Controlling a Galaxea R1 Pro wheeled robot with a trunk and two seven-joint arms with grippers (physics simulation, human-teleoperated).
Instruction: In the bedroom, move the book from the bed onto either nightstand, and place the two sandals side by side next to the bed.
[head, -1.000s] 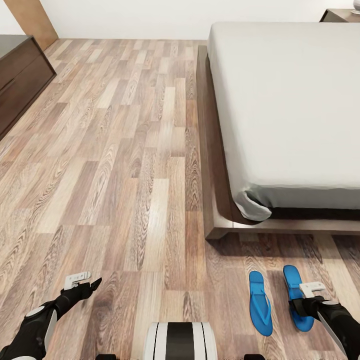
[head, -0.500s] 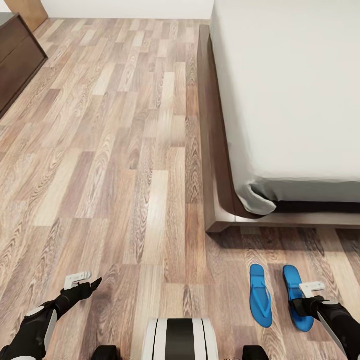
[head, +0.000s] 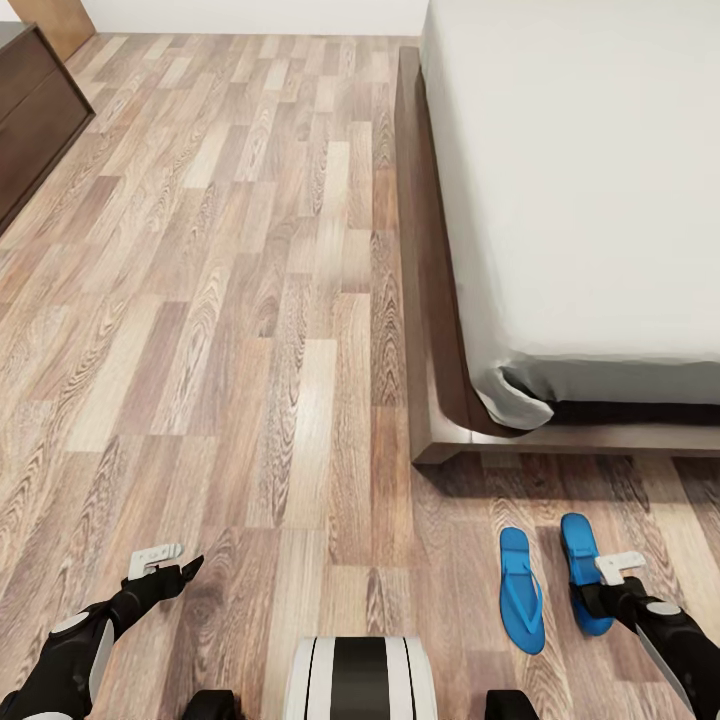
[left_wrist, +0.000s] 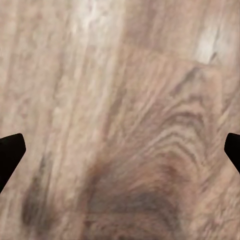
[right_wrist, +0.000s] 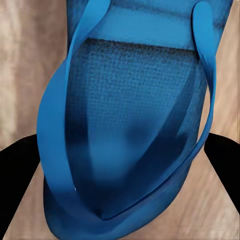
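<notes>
Your right gripper (head: 612, 580) sits low over the right-hand sandal (head: 580, 585), its dark fingers (right_wrist: 17, 155) spread on either side of the blue sole, already pinched on it. The other sandal (head: 521, 588) lies just beside it on the wood floor (head: 250, 350), both parallel off the foot corner of the bed (head: 570, 200). Your left gripper (head: 160, 565) hovers over bare planks, open and empty. The book is not to be seen on the stretch of mattress in frame. The sandal looks light, thin and bendy, the straps (right_wrist: 75, 75) soft; a grip across the sole edges at mid-length, where the straps meet, likely holds best, since a strap alone would let it dangle and swing.
</notes>
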